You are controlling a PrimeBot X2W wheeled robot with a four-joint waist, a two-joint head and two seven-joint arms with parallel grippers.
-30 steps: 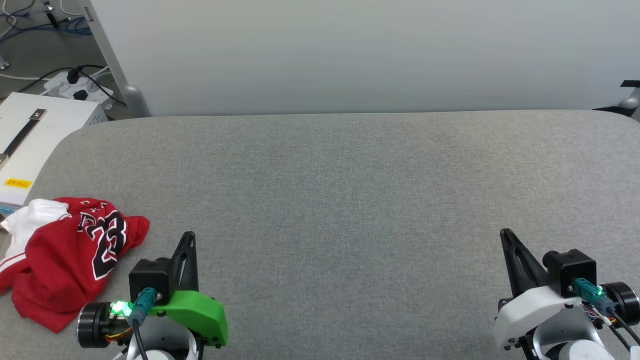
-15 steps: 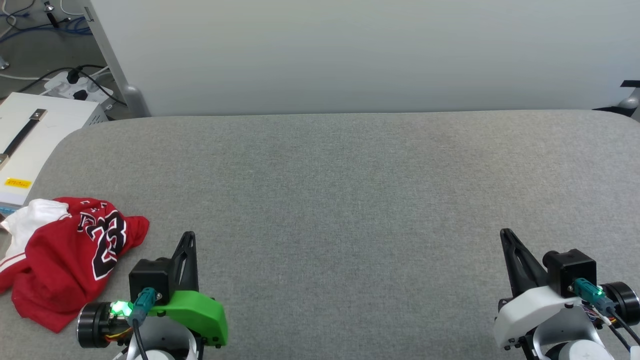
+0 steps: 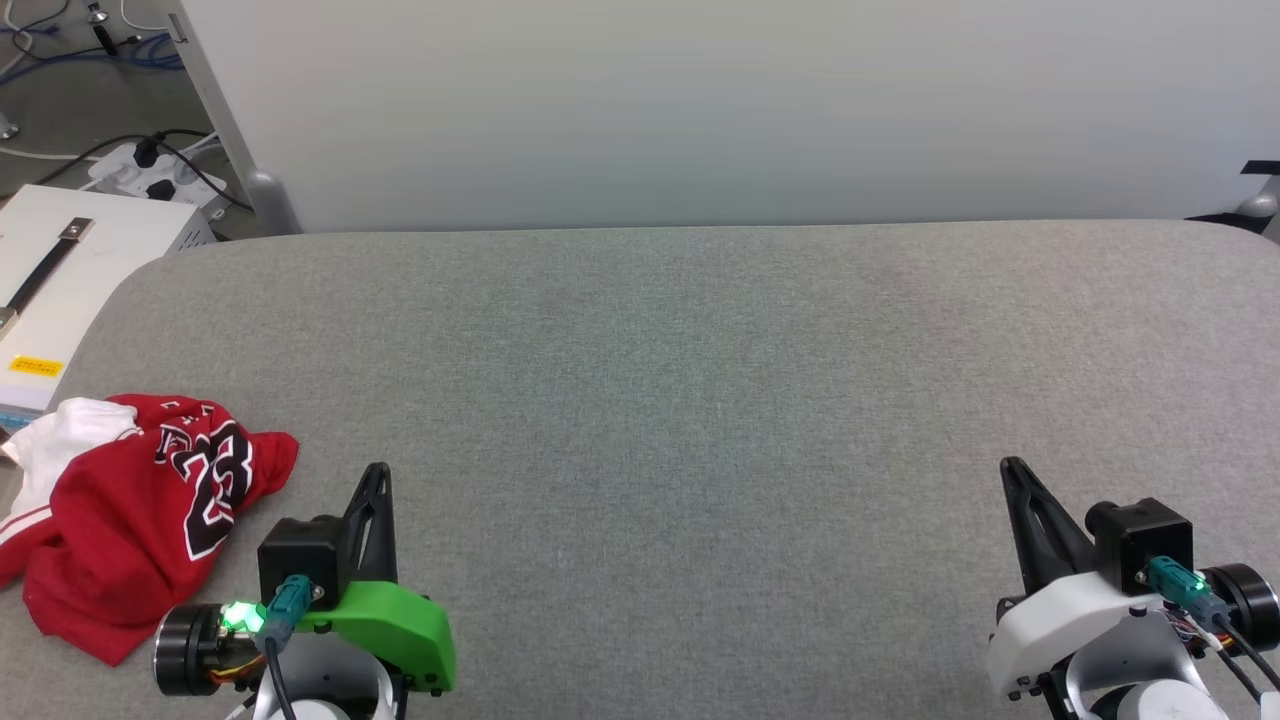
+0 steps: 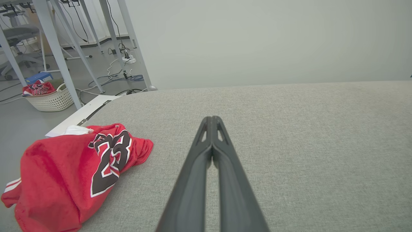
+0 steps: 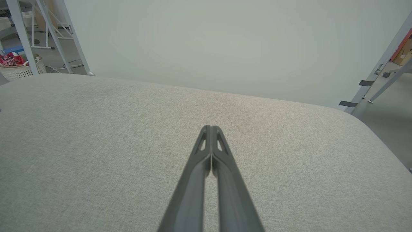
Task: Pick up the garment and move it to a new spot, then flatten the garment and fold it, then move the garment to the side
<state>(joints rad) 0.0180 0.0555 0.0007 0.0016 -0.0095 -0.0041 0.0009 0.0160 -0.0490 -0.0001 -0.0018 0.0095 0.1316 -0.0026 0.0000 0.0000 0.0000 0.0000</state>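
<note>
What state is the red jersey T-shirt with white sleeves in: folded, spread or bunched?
Bunched. The red jersey T-shirt lies in a crumpled heap at the left edge of the grey fabric table, its black number creased.

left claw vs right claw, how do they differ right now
The left claw has a green wrist cover; the right claw has a white wrist cover. The left claw sits close beside the crumpled garment, apart from it; the right claw is far from it, over bare grey surface. Both are shut, hold nothing and point up the head view.
</note>
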